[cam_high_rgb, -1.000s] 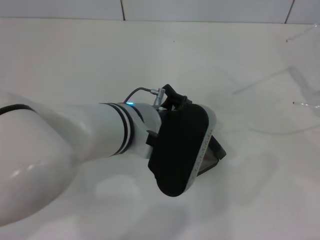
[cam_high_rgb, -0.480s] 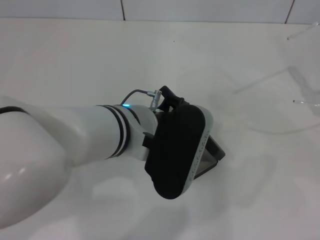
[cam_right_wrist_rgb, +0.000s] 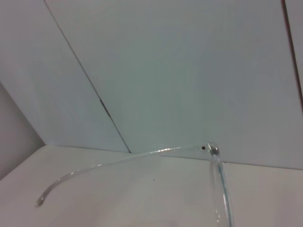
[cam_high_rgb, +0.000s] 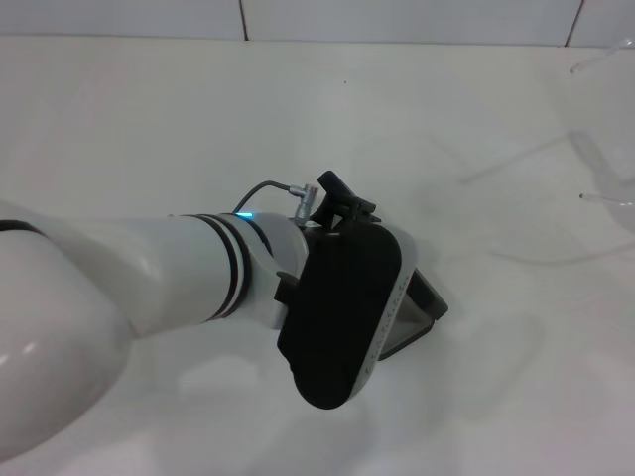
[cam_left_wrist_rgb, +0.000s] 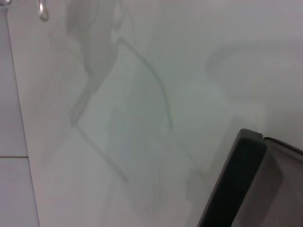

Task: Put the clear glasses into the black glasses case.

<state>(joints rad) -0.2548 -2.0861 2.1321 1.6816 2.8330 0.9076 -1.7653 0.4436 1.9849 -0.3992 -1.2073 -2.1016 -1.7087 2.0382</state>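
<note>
The black glasses case (cam_high_rgb: 422, 305) sits open in the middle of the white table, grey lining showing. My left wrist's black camera faces me. My left arm (cam_high_rgb: 169, 278) reaches in from the left, and its gripper is hidden beneath its wrist camera. The left wrist view shows one black edge of the case (cam_left_wrist_rgb: 236, 179) with grey lining beside it. The clear glasses (cam_high_rgb: 598, 201) hang faintly at the far right edge of the head view. In the right wrist view a temple arm of the clear glasses (cam_right_wrist_rgb: 118, 161) and a lens rim float in front of the wall. My right gripper is out of view.
A white tabletop (cam_high_rgb: 198, 129) runs back to a tiled wall (cam_high_rgb: 397, 18). Faint shadows of the glasses fall on the table at the right (cam_high_rgb: 536, 159).
My left arm and its wrist camera have shifted slightly toward the near left. The glasses' temple tips at the right edge have drifted a little upward.
</note>
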